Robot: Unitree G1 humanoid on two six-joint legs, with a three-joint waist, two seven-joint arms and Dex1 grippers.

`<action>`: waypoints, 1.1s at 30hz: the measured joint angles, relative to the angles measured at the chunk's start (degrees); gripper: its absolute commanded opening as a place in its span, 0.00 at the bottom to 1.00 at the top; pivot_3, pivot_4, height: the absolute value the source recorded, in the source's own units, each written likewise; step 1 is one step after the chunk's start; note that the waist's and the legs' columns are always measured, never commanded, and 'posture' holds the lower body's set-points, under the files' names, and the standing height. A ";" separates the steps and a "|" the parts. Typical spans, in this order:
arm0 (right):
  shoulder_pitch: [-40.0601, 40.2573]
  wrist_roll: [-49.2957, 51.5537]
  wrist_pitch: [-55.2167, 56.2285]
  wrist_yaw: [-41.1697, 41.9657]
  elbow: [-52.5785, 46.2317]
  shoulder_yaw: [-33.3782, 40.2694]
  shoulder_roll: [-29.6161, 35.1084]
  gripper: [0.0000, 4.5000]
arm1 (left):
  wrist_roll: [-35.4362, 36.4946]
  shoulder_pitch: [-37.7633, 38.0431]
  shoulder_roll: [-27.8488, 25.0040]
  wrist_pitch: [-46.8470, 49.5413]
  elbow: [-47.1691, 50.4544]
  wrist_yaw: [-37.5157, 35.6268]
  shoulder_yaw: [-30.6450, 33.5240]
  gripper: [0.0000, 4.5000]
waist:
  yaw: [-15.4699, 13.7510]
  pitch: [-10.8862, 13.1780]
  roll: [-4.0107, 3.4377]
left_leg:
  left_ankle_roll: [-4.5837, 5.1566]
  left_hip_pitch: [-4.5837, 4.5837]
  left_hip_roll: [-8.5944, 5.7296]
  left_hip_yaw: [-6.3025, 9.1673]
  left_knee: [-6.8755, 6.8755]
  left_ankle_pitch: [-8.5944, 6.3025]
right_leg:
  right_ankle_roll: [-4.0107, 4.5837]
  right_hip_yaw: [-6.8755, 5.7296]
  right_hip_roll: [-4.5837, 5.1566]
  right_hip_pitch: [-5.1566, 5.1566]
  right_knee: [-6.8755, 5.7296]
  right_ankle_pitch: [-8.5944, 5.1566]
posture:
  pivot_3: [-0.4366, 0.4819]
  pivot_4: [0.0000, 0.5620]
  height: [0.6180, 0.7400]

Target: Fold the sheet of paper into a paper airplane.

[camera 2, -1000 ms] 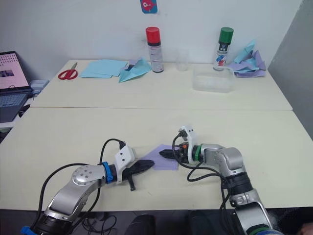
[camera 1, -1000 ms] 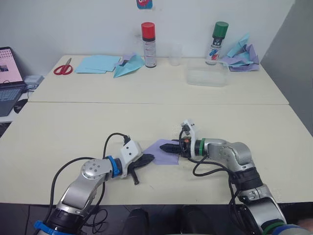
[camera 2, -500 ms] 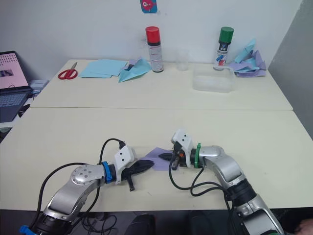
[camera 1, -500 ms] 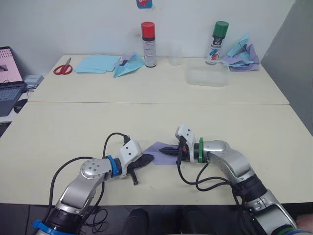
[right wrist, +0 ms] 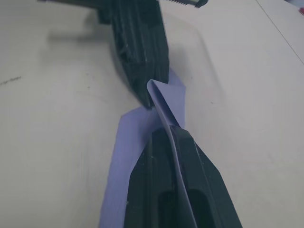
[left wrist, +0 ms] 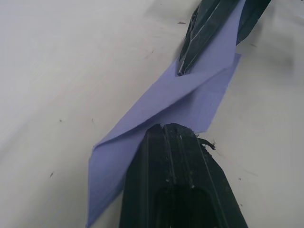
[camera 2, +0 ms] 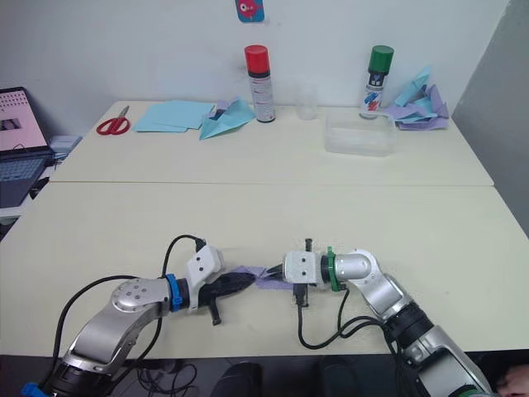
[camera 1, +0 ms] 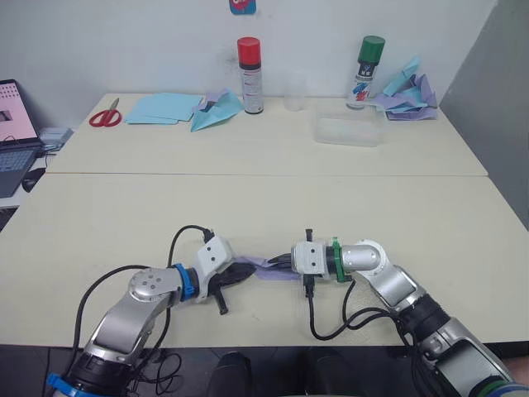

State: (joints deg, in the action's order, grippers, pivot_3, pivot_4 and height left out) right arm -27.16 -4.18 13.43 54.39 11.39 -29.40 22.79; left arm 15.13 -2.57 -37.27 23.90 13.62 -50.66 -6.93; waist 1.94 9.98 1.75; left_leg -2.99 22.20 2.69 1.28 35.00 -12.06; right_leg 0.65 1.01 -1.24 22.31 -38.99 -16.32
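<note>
Sheet of paper (camera 1: 266, 266) getting pinched from both ends, near the front edge of the table (camera 1: 347, 207).
Left tool (camera 1: 245, 270) is clamping one end w/ fingers pressed together, right tool (camera 1: 279, 265) is nipping the other end w/ a flap curling up btwn its fingers, so the paper's twisting and lifting slightly.

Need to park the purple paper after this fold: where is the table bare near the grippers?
Bare tabletop lies ahead of both grippers, up to the table seam, and out to either side. It is crowded where the left gripper and right gripper pinch the sheet of paper, and along the far edge around the spray cans.
</note>
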 measured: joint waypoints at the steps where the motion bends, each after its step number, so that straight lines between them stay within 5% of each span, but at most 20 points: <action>1: 0.00 -0.60 0.46 0.04 0.32 -0.08 -0.02 0.01 | 0.31 0.17 -0.19 0.46 0.16 -0.02 0.32 0.00 | -0.01 0.00 0.00 | 0.00 0.00 0.00 0.01 0.00 0.00 | 0.00 -0.01 0.00 0.00 0.00 0.00 | 0.48 0.27 1.00; 7: -0.05 -3.09 1.31 0.19 1.14 -0.44 -0.49 0.01 | 10.28 1.60 -2.84 11.31 1.78 -2.52 6.64 0.00 | 0.02 0.06 0.04 | 0.00 -0.01 0.02 0.05 -0.02 0.00 | 0.04 -0.06 -0.01 0.01 -0.02 -0.02 | 0.48 0.27 1.00; 12: -0.03 -3.83 2.24 0.39 1.18 -0.09 -0.10 0.01 | 19.21 -6.58 -2.72 19.85 1.63 -2.07 13.30 0.00 | -0.21 0.10 0.12 | -0.01 -0.02 -0.05 0.05 0.01 0.00 | 0.03 -0.05 0.02 -0.05 -0.03 -0.02 | 0.48 0.27 1.00; 21: 0.04 -3.80 3.25 0.59 1.33 -0.08 -0.31 0.01 | 11.09 -9.24 2.51 14.96 -1.45 1.05 0.75 0.00 | -0.15 0.11 0.14 | -0.04 0.08 -0.06 0.06 0.01 -0.02 | 0.03 -0.05 0.05 0.00 0.01 -0.02 | 0.48 0.27 1.00; 24: 0.27 -3.13 2.60 0.88 1.03 0.22 -0.34 0.13 | 7.17 -9.28 2.57 10.65 -4.37 1.30 -1.87 0.00 | -0.24 0.10 0.14 | -0.04 0.06 -0.06 0.06 0.01 -0.01 | 0.04 -0.05 0.06 -0.02 0.00 -0.02 | 0.48 0.27 1.00; 31: 3.64 6.85 -8.89 12.31 -10.24 0.67 5.05 0.66 | 3.74 -9.66 1.96 5.39 -6.39 0.41 -4.01 0.00 | -0.28 0.09 0.11 | -0.04 -0.02 -0.04 0.03 0.05 -0.01 | 0.02 -0.01 0.23 -0.11 -0.01 -0.01 | 0.48 0.27 1.00; 33: 3.55 10.10 -13.10 15.68 -14.18 1.62 7.98 0.66 | 3.19 -9.52 1.77 4.77 -6.54 0.18 -4.13 0.00 | -0.20 0.08 0.11 | -0.03 -0.13 -0.06 0.00 0.04 -0.01 | 0.02 0.01 0.24 -0.17 -0.01 -0.01 | 0.48 0.27 1.00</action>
State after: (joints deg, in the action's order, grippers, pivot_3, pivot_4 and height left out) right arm -23.60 5.93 0.33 70.07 -2.79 -27.78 30.77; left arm 18.32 -12.09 -35.50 28.66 7.08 -50.48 -11.06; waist 1.73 10.07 1.86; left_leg -3.03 22.08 2.62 1.29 35.04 -12.07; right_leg 0.66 1.01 -0.99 22.14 -39.00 -16.33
